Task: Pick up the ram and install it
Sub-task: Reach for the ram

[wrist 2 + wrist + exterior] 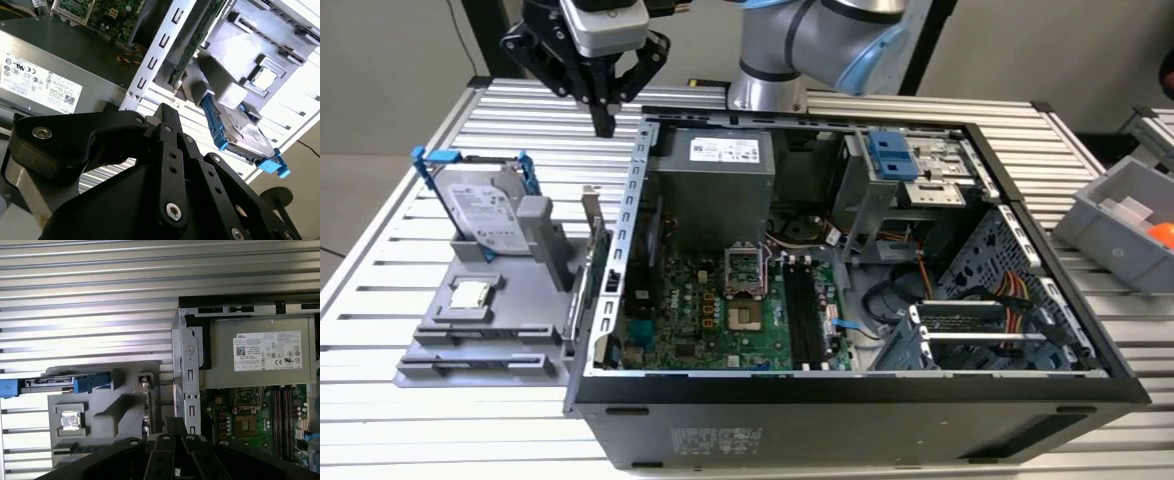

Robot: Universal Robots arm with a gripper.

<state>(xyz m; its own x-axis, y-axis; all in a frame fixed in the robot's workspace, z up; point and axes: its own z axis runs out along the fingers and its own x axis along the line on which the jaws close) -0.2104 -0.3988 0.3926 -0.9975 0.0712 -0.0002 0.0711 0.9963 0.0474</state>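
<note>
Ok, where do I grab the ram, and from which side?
Probably grip the ram by its upper long edge, near mid-length, coming straight down. It stands on edge in the grey holder, lower edge buried in a slot, so the top and flat faces are free. Pinch across its thickness, minding the case wall close beside it.

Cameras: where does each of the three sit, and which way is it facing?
Exterior view: stands apart, raised, looking down into the open case; shows the arm behind it and the pincer.
First wrist view: on the wrist, looking straight down past the pincer at the table, holder and case corner.
Second wrist view: on the wrist, looking slantwise along the pincer toward the holder.
Shared: both wrist views show the power supply, drive and chip.
</note>
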